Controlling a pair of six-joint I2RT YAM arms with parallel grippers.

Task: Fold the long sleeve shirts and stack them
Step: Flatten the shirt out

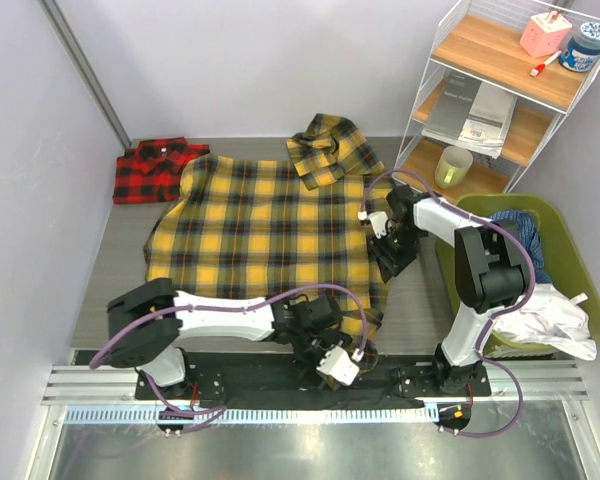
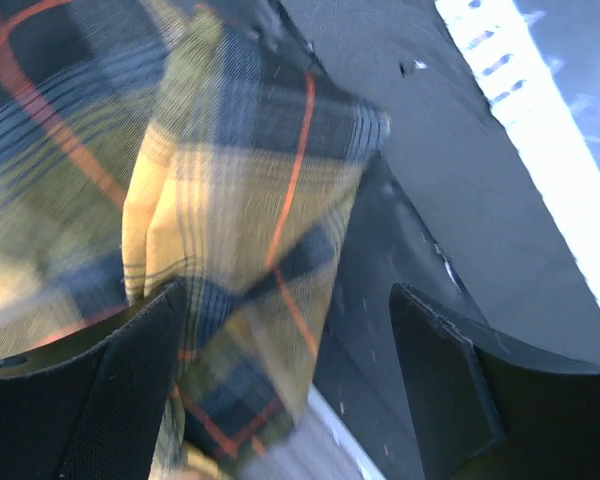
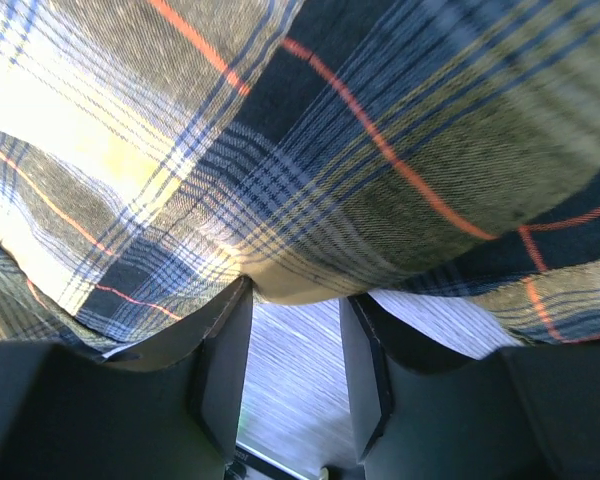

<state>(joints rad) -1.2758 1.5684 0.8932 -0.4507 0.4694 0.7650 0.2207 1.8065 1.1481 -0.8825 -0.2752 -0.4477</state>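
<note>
One yellow shirt [image 1: 260, 225] lies beside one red shirt [image 1: 155, 170].

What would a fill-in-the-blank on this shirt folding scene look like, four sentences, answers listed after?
1. The spread shirt in the middle is ____-and-black checked.
2. The folded shirt at the far left is ____-and-black checked.
3. The laundry basket at the right edge is ____.
4. The left pincer has its jaws ____.

Missing words: yellow; red; green; open.
</note>
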